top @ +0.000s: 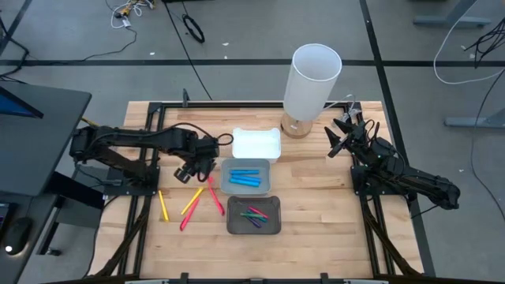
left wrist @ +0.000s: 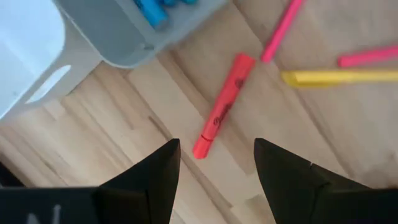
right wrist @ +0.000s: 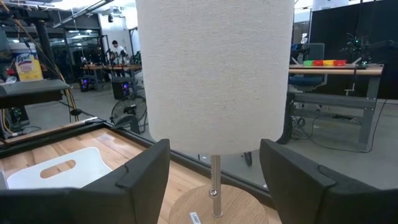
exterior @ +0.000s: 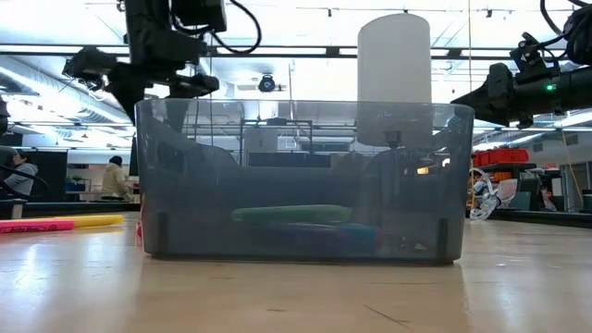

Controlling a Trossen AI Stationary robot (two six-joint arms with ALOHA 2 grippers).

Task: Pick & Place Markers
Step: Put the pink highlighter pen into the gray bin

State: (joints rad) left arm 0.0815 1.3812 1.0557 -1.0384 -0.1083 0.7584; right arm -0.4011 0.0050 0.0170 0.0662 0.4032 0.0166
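Markers lie loose on the tabletop (top: 316,197) in the high view: a red marker (top: 211,184) just below and beside the left claw (top: 186,172), with a yellow marker (top: 192,202), a second yellow one (top: 164,206), and pink markers (top: 217,203) a little farther out on the wood. Blue markers (top: 244,178) sit in the grey tray (top: 224,178) just to the claw's right, green and purple markers (top: 254,215) in the dark tray (top: 233,225) beyond that, and a white tray (top: 256,144) lies behind the grey one. The right claw (top: 338,139) waits well away, next to the lamp (top: 312,83). In the low view the dark tray (exterior: 444,185) fills the foreground with a green marker (exterior: 291,214) inside; the left arm hangs above its left corner, a yellow marker (exterior: 88,222) and a pink one (exterior: 23,226) lie on the wood far left, and people stand in the room behind. In the left wrist view the left claw (left wrist: 216,163) hangs with fingers (left wrist: 163,168) apart, holding nothing, over the red marker (left wrist: 222,106), whose near tip lies between them; a pink marker (left wrist: 281,31), a yellow one (left wrist: 339,76), another pink (left wrist: 368,56), and the grey tray (left wrist: 118,46) lie beyond. In the right wrist view the right claw (right wrist: 214,180) is spread and empty, facing the lamp (right wrist: 214,74), with the white tray (right wrist: 59,168) off to one side.
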